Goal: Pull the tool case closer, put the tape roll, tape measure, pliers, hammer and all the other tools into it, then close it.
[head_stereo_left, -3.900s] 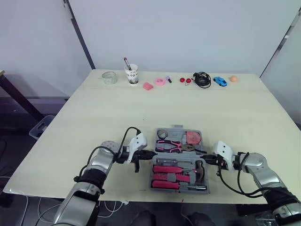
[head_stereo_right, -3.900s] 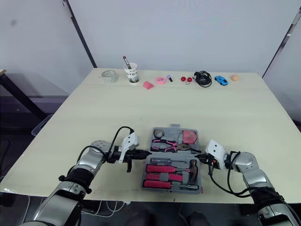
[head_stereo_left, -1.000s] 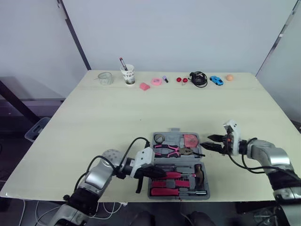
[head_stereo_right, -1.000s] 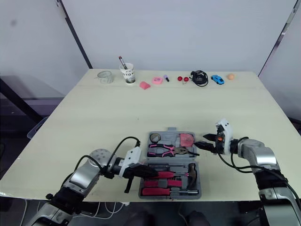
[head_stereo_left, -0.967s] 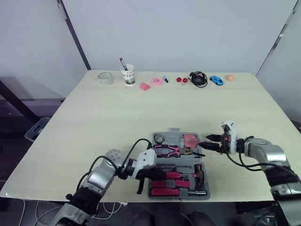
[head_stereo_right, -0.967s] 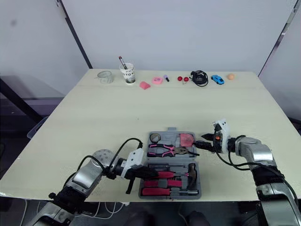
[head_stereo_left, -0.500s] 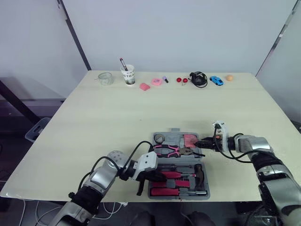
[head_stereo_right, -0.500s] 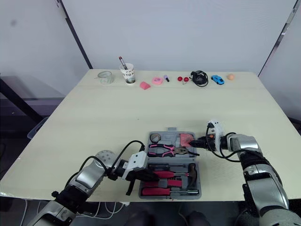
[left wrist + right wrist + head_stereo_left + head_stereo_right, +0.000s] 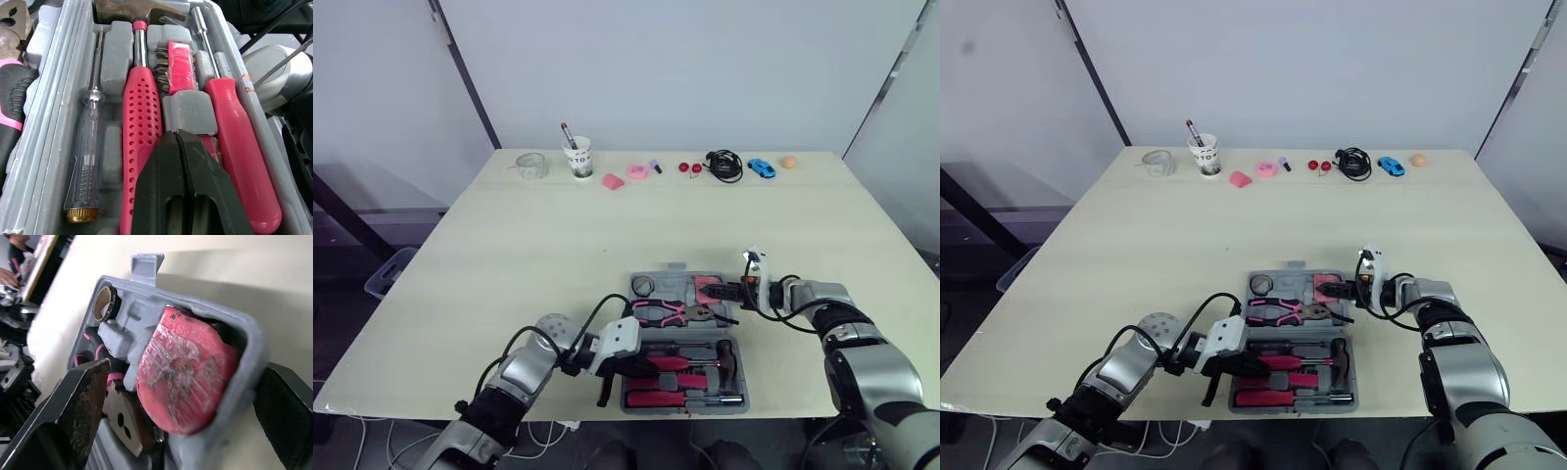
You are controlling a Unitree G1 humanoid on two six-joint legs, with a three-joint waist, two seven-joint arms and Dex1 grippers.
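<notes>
The grey tool case [image 9: 677,271] lies open near the table's front edge. Its far half holds the tape roll [image 9: 643,286], the pink pliers [image 9: 668,312] and the red tape measure [image 9: 181,352]. In the near half lie the hammer [image 9: 142,93] and red-handled screwdrivers [image 9: 234,127]. My left gripper [image 9: 177,137] is shut, its tips resting over the red handles at the near half's left side. My right gripper [image 9: 183,396] is open at the case's far right corner, one finger inside by the tape measure and one outside the wall.
Along the far edge stand a glass cup [image 9: 530,164], a paper cup with a pen [image 9: 578,155], pink bits [image 9: 638,171], a black cable [image 9: 724,164], a blue toy car [image 9: 763,166] and an orange ball [image 9: 788,162]. The front table edge runs just under the case.
My right gripper has moved left, from beside the case to astride its far right corner. The left gripper has moved from the case's left edge to over the near half.
</notes>
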